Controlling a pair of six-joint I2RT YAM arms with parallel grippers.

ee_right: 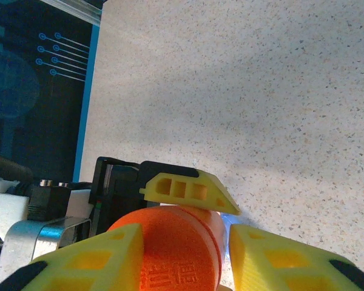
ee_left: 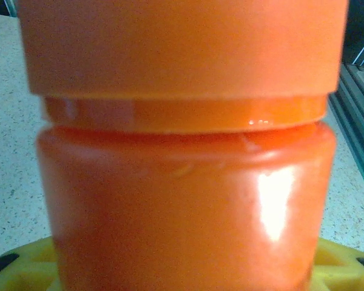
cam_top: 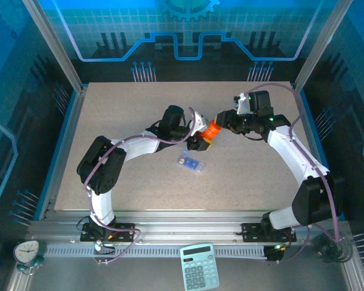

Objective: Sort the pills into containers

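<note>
Pill box (cam_top: 191,163) lies flat on the table (cam_top: 127,182), just nearer me than both grippers and touching neither. I can't make out what its compartments hold. Left gripper (cam_top: 201,143) is clamped on the orange bottle (ee_left: 182,200). Right gripper (ee_right: 182,260) is opening around its cap (ee_right: 176,242).

A: Where is the orange cylindrical plastic bottle (cam_top: 212,130)?

B: Over the middle of the speckled stone-pattern bench (cam_top: 139,109), between the two arms. The left pincer (cam_top: 201,143) grips its body from the left. The right pincer (ee_right: 181,260) is opening around the round orange cap (ee_right: 176,242) from the right.

A: And the small flat translucent blue plastic pill box (cam_top: 191,162)?

B: On the bench, just before the bottle and slightly left of it, apart from both pincers.

A: What lies before the arm bases?

B: The pale green calculator (cam_top: 199,266) sits near centre. The small round alarm clock (cam_top: 26,251) sits at the far left.
</note>
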